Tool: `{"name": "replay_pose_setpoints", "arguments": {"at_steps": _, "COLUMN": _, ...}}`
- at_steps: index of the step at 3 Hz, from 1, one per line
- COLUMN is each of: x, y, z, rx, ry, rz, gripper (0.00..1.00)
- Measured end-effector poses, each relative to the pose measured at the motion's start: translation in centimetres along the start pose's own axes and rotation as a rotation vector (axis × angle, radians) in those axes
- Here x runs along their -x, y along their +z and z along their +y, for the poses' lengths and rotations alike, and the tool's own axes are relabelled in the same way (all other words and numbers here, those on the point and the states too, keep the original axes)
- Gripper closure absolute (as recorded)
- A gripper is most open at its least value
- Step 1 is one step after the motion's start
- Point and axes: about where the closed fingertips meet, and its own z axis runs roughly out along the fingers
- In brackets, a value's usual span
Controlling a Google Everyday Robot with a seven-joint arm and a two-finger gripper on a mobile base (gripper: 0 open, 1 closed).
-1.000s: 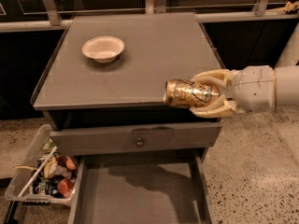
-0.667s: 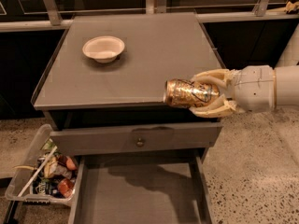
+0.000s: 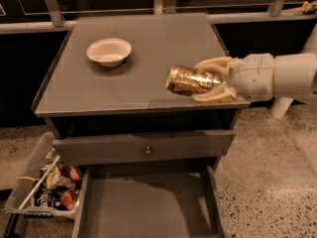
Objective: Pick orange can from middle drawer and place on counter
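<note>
The orange can (image 3: 190, 80), shiny gold with dark label patches, lies on its side in my gripper (image 3: 210, 81). The cream fingers (image 3: 214, 63) are shut on it from the right, one above and one below. The can is held over the front right part of the grey counter (image 3: 124, 78), near its front edge; whether it touches the top I cannot tell. The middle drawer (image 3: 143, 207) stands pulled open below, its flat grey floor bare.
A white bowl (image 3: 109, 51) sits on the counter at the back left. The closed upper drawer front with a round knob (image 3: 147, 151) is under the counter. A clear bin of snack packets (image 3: 47, 185) stands on the floor at the left.
The can and gripper have shifted back and slightly to the left over the counter; otherwise nothing has visibly changed.
</note>
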Motion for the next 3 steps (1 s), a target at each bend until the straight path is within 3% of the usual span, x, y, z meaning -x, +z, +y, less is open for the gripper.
{"name": "replay_pose_setpoints", "arguments": {"at_steps": 1, "x": -1.1, "y": 2.5, "z": -3.3, "rx": -0.048, "ry": 0.054, "rz": -0.029, "gripper": 1.0}}
{"name": "replay_pose_setpoints", "arguments": {"at_steps": 2, "x": -3.2, "y": 4.0, "z": -4.7, "rx": -0.104, "ry": 0.136, "rz": -0.056, "gripper": 1.0}}
{"name": "replay_pose_setpoints", "arguments": {"at_steps": 3, "x": -4.8, "y": 5.2, "z": -5.3, "rx": -0.164, "ry": 0.219, "rz": -0.006, "gripper": 1.0}}
